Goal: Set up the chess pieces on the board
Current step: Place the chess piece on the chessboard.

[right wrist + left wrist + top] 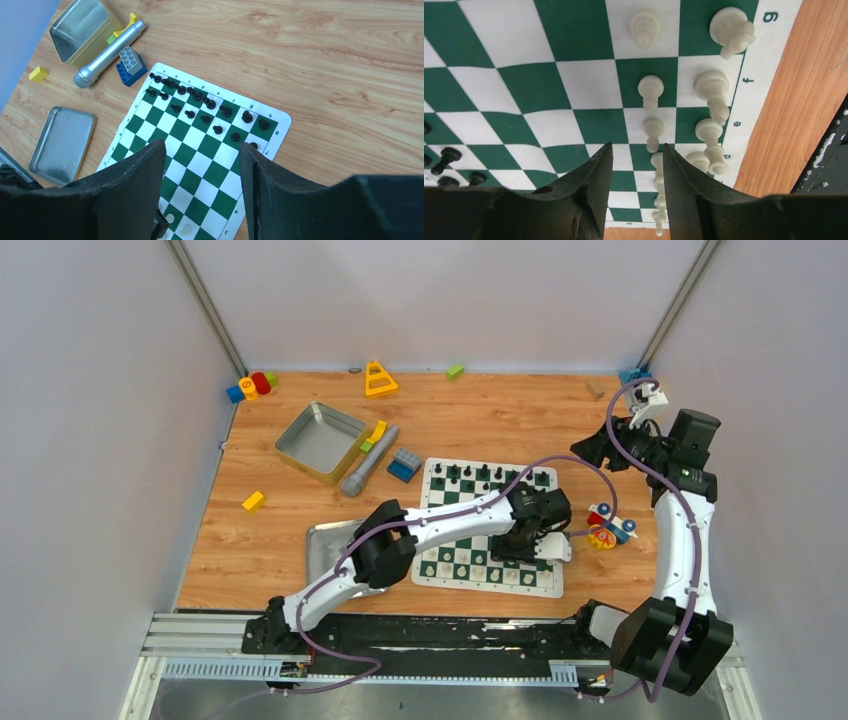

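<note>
Chessboard (pixel 200 160) is a thin flat mat of dark green and white squares with a white lettered border. It lies on the wood-grain bench (pixel 260 540) around the middle, toward the near edge. Black chessmen (pixel 200 100) are ranked along the board's far edge, cream-white chessmen (pixel 714 92) along its near edge. Left pincer (pixel 636 147) is low over the white ranks near the middle of the board's near edge, fingers apart. A white pawn (pixel 657 162) stands upright in the gap. Neither pad looks to be touching it, though it sits nearer one finger, so I read nothing as held. Right pincer (pixel 201 145) is raised high toward the bench's far right corner, fingers spread and empty, looking down on the board.

Pieces are moulded plastic, smooth and glossy, with round heads, narrow necks and flared bases. I judge them very light, rigid, slick and easy to tip. The best hold is likely across the neck or upper body, from straight above, with a gentle squeeze. Neighbours stand close, so fingers need a narrow entry. The mat looks thin enough to slide or ruck if dragged.

Also on the bench: a flat silver tray (pixel 62 142) near the board's left edge, and a square metal tin (pixel 85 30), a silver microphone-shaped cylinder (pixel 107 52) and a blue studded block (pixel 131 62) near the board's far left corner.
</note>
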### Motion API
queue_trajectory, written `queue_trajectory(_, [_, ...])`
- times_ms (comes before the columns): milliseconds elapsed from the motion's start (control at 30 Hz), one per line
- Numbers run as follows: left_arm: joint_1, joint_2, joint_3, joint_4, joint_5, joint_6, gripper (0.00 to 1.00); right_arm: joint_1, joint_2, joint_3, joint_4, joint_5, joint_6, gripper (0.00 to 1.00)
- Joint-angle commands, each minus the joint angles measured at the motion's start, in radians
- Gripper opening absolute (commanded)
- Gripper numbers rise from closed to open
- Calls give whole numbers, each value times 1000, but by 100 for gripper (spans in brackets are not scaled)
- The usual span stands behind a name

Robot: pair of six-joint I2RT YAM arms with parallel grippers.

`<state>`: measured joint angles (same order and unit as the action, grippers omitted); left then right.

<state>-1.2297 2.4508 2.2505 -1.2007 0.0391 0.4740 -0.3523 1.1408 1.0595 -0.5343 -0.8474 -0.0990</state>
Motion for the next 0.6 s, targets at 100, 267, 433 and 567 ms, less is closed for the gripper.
queue_trajectory(100, [-4, -183, -45, 31, -33, 2, 51, -2, 6, -7, 17, -28, -1, 56])
queue_trajectory(267, [8, -314, -138, 67, -29, 5, 57, -2, 14, 0, 18, -10, -2, 58])
queue_trajectory(433, [78, -496, -321, 157, -32, -2, 62, -2, 22, 12, 18, 20, 0, 60])
queue_trajectory(567, [196, -652, -489, 249, -20, -31, 67, -2, 25, 33, 17, 60, -7, 62])
